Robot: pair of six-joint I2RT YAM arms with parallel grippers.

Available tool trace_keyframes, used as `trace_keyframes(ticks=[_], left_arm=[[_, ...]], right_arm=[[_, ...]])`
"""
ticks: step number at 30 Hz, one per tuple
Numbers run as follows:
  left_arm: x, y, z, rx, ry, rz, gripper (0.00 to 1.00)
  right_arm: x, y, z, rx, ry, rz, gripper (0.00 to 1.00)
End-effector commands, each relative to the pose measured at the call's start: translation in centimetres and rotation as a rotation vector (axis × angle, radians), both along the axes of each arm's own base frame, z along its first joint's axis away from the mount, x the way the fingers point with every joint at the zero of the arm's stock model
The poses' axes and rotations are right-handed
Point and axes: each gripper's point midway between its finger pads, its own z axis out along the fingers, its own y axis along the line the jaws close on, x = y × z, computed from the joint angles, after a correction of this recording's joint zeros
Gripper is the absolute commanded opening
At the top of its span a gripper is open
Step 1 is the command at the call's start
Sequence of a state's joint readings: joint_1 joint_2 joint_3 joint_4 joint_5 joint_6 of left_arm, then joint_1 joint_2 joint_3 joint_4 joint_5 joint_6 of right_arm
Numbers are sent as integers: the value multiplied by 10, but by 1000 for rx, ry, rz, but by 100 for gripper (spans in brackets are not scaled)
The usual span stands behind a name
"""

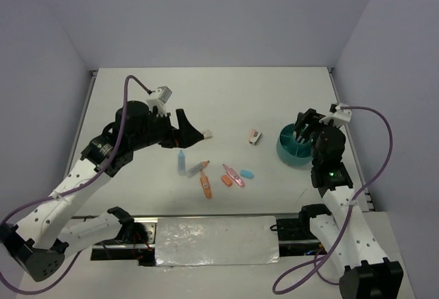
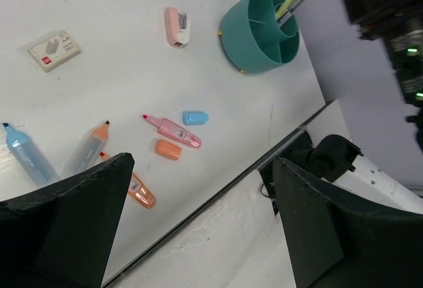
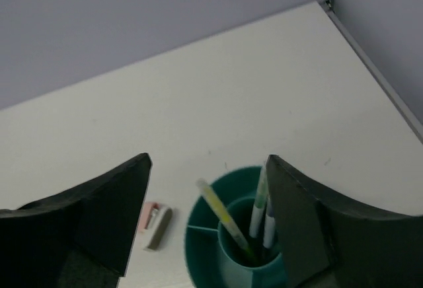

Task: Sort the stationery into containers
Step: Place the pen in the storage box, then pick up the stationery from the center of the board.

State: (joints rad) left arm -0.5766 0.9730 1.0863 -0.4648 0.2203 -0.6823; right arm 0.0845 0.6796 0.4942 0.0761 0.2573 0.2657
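Your right gripper (image 3: 209, 162) hangs over the round teal plastic cup (image 3: 198, 235) at the table's (image 1: 137, 93) 3 o'clock. Its fingers are spread and hold nothing, and thin pens (image 3: 223, 216) lean inside the cup. Your left gripper (image 2: 201, 162) gapes empty too. Chunky highlighters (image 1: 233, 176) lie mid-table.

In the right wrist view, the teal cup (image 3: 198, 261) is cut off at 6 o'clock, and the lower ends of the pens (image 3: 225, 218) are hidden inside it. In the left wrist view, at 8 o'clock, the light blue highlighter (image 2: 26, 159) and grey highlighter (image 2: 86, 150) are partly covered by a gripper finger (image 2: 66, 235). The print on the eraser (image 2: 54, 50) is too small to read.
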Motion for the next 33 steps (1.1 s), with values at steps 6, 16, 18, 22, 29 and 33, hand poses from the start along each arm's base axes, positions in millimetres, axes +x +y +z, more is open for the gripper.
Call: trace_keyframes(ticks=[6,16,18,22,29,33], left_arm=[[39,6,-24,171,10,79,99],[102,22,-125,487,364,282,99],[118,14,-148,515,419,306,99],[146,-5,-183,551,498,325,99],[178,-13,-210,645,501,389,99],[181,-7,-227,704,526,442,99]], right_arm=[[-17,32,68,20,-43,193,100],[-55,55,59,72,78,323,100],[-62,59,56,66,112,354,100],[-73,57,58,50,149,352,100],[-89,63,51,66,155,392,100],[-95,65,46,71,171,404,100]])
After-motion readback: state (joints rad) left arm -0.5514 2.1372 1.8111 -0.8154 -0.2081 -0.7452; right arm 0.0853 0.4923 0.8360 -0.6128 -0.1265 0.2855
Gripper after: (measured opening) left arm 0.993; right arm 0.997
